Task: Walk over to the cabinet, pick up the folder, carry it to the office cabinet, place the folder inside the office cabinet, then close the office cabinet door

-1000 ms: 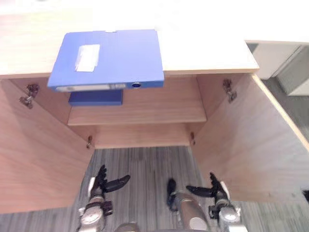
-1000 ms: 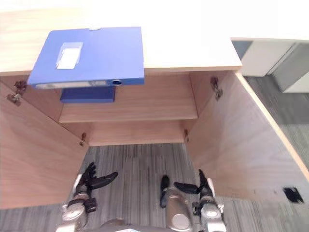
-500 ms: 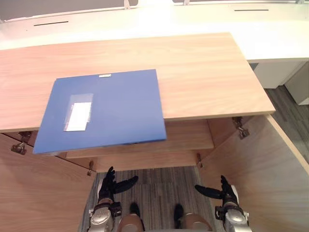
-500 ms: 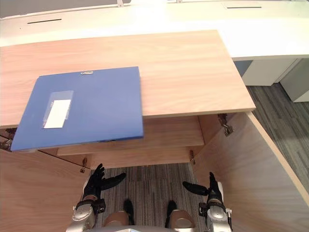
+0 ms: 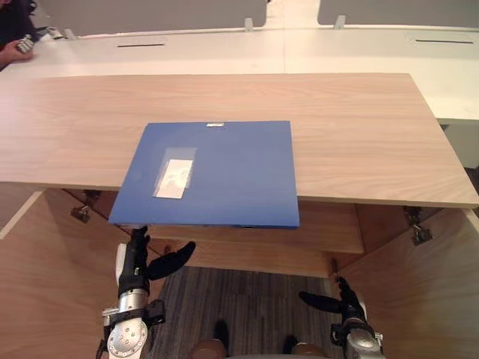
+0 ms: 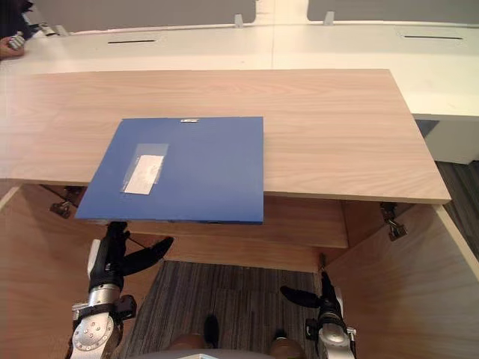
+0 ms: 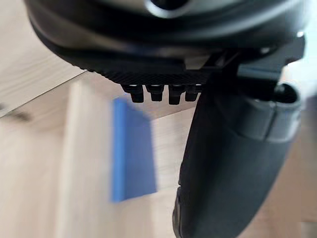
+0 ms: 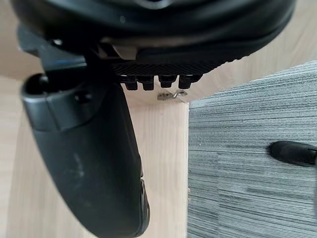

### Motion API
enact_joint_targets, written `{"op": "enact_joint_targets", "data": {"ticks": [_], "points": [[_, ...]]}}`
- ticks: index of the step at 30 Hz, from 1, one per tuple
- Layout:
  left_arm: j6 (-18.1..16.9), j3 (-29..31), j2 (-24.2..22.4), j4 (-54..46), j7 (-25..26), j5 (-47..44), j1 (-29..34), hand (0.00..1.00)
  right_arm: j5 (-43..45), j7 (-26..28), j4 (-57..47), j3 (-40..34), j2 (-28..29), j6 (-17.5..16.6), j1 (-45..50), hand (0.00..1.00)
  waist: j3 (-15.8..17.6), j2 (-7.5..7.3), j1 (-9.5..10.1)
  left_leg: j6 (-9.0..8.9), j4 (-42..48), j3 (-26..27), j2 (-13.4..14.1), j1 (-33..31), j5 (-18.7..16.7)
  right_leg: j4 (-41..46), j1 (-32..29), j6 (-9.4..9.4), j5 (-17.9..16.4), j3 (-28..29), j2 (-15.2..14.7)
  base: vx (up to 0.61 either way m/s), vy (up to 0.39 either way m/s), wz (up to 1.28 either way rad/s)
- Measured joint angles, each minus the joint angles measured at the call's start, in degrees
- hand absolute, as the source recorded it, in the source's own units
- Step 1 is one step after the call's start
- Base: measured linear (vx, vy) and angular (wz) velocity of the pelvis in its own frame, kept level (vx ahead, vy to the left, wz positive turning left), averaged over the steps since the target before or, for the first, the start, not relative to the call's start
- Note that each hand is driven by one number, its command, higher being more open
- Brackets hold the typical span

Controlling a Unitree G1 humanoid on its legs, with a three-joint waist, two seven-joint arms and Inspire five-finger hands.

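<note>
A blue folder [image 5: 213, 173] with a clear label pocket lies flat on the wooden cabinet top [image 5: 359, 127], its near edge hanging over the front. My left hand [image 5: 137, 258] is raised just below that overhanging edge, open, fingers straight and thumb spread, holding nothing. My right hand [image 5: 346, 301] hangs lower over the floor in front of the cabinet, open and empty too. In the left wrist view, past the hand [image 7: 233, 163], a second blue folder [image 7: 131, 148] shows on the shelf inside. The right wrist view has that hand's thumb [image 8: 89, 158] before the cabinet wood.
Both cabinet doors stand open: the left door [image 5: 45, 299] and the right door [image 5: 441, 299] flank my arms. A shelf [image 5: 329, 232] runs inside below the top. White desks [image 5: 359, 45] stand behind. A person's hand [image 5: 11, 51] rests at the far left.
The whole picture has shifted: the camera now looks more onto the cabinet top and less into the inside. My left hand has risen up to the folder's overhanging edge; the right hand stays low.
</note>
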Motion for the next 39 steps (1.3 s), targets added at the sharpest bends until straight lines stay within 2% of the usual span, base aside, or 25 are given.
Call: {"op": "enact_joint_targets", "data": {"ticks": [6,11,16,18,20,23,28,31,35,36,39], "points": [[-2.51,0.66,0.07,-10.75,2.88,5.33,3.38,1.0,-1.42,-0.03,3.28,2.38,-0.21,-0.13,-0.08,1.0,-0.77,-0.11,1.27,0.02,-1.74,-0.94,-0.4,0.03,0.87,0.14,-0.54,1.51,-0.58,-0.31,-0.05,-0.09,0.006,0.08],[-3.43,3.89,0.84,-17.25,6.14,8.52,4.77,1.0,-1.95,-0.42,5.12,3.22,-0.47,-0.18,-0.13,1.0,-2.11,-0.58,2.62,0.16,-0.86,-1.01,-0.52,-0.54,0.84,0.1,-0.5,1.29,0.01,-0.26,0.03,0.01,-0.001,0.01],[-3.61,5.55,1.71,-23.1,7.53,11.13,4.79,1.0,-1.98,-0.87,5.22,3.38,-0.47,-0.39,-0.14,1.0,-2.48,-1.2,2.7,0.31,0.23,-1.93,-0.71,-0.36,0.14,-0.03,0.79,1.33,0.06,-0.38,-0.11,0.03,-0.004,0.1],[-4.41,5.35,3.51,-24.28,8.14,12.75,3.97,1.0,-2.0,-0.89,5.28,3.44,-0.45,-0.52,0.02,1.0,-2.68,-1.45,2.68,0.3,0.62,-2.38,-0.79,-0.07,-0.01,-0.08,1.5,1.33,0.06,-0.07,-0.11,-0.01,0.002,0.11],[-4.45,3.68,6.4,-24.25,8.13,14.03,3.05,1.0,-2.05,-0.92,5.28,4.43,-0.53,-0.81,0.04,1.0,-2.79,-1.67,2.62,0.29,0.59,-2.36,-0.82,0.56,-0.02,-0.4,2.21,1.3,0.05,0.39,-0.1,-0.05,-0.002,0.0],[-4.57,-2.45,11.7,-23.77,7.47,16.71,2.16,1.0,-2.22,-0.6,5.28,4.81,-0.46,-0.87,0.26,1.0,-3.17,-1.75,2.28,0.12,-0.28,-1.72,-0.78,1.45,0.11,-0.84,2.53,1.24,0.01,1.39,-0.01,-0.07,-0.005,-0.1],[-5.26,-11.76,18.66,-19.25,2.93,24.17,-1.84,1.0,-3.71,-0.15,5.23,6.31,-0.7,-0.86,1.77,1.0,-4.36,-2.0,0.53,-0.2,-2.89,0.46,-0.27,3.18,1.16,-1.09,1.83,1.16,0.14,3.63,0.52,-0.05,-0.001,-0.22],[-5.4,-13.29,20.89,-15.33,2.75,29.74,-4.43,1.0,-3.72,-0.12,5.24,6.66,-0.93,-0.82,2.41,1.0,-4.66,-2.04,-0.89,-0.09,-2.91,1.38,-0.05,3.52,1.19,-1.15,1.54,1.03,0.45,4.77,0.8,0.02,-0.011,-0.21],[-5.37,-13.65,22.98,-13.65,2.89,33.49,-7.84,1.0,-3.72,-0.13,5.02,6.65,-1.58,-0.83,2.37,1.0,-4.69,-2.07,-1.12,-0.04,-2.93,2.87,0.1,3.98,0.93,-1.99,1.53,1.03,1.11,6.09,1.01,0.01,-0.002,-0.19],[-5.37,-13.69,23.39,-13.62,3.04,34.63,-8.41,0.0,-3.72,-0.11,4.89,6.65,-1.68,-0.83,2.36,1.0,-4.69,-2.07,-1.15,0.02,-2.93,3.1,0.07,4.05,0.86,-2.11,1.53,1.03,1.22,6.35,1.0,0.0,0.007,-0.13],[-4.97,-13.76,24.44,-11.58,4.6,40.36,-9.8,0.0,-3.72,-0.05,4.62,6.67,-1.68,-0.88,2.26,1.0,-4.75,-2.11,-1.31,0.1,-2.97,3.83,-0.06,4.6,0.59,-2.25,1.62,1.13,1.32,7.27,0.92,0.0,0.013,-0.15]]}}
